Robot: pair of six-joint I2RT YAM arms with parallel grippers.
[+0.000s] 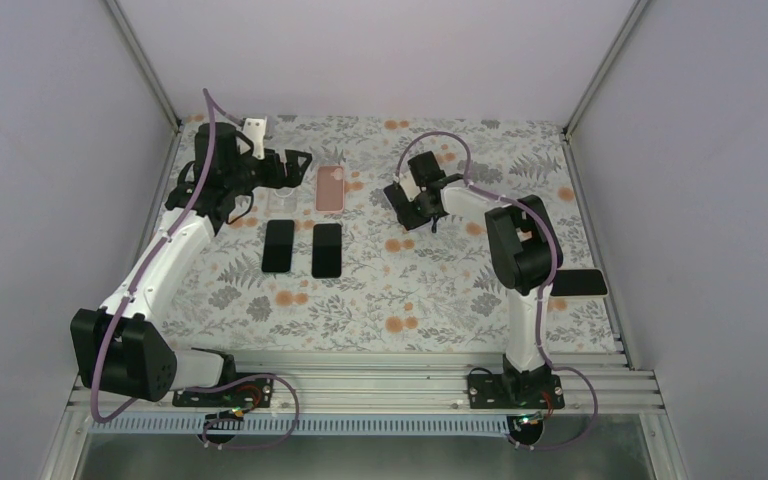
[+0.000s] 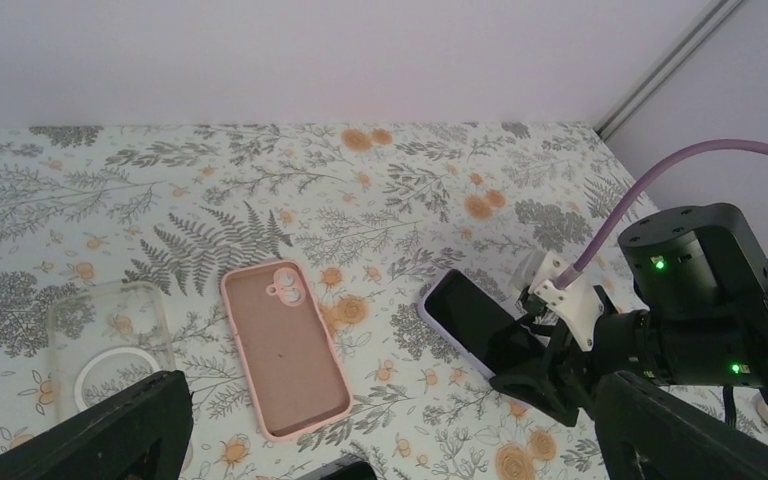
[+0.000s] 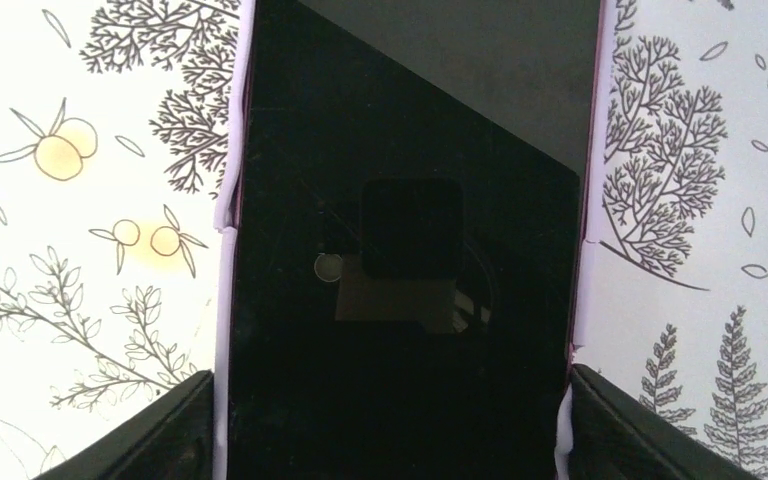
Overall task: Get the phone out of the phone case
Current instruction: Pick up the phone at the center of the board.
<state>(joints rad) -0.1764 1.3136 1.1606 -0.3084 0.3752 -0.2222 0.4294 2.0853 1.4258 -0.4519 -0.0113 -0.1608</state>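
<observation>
A black-screened phone (image 3: 400, 150) sits in a lilac case (image 3: 223, 300), lying on the floral table. My right gripper (image 3: 390, 420) has a finger pressed on each long side of the case, so it is shut on the cased phone. The left wrist view shows the phone (image 2: 475, 322) lying flat with the right gripper (image 2: 560, 385) over its near end. In the top view the right gripper (image 1: 415, 205) covers the phone. My left gripper (image 1: 295, 165) is open and empty, hovering above the table at the back left, apart from the phone.
An empty pink case (image 1: 331, 188) and a clear case (image 2: 110, 340) lie under the left gripper. Two bare black phones (image 1: 278, 245) (image 1: 327, 250) lie mid-table. Another dark phone (image 1: 580, 282) sits by the right wall. Walls close the back and sides.
</observation>
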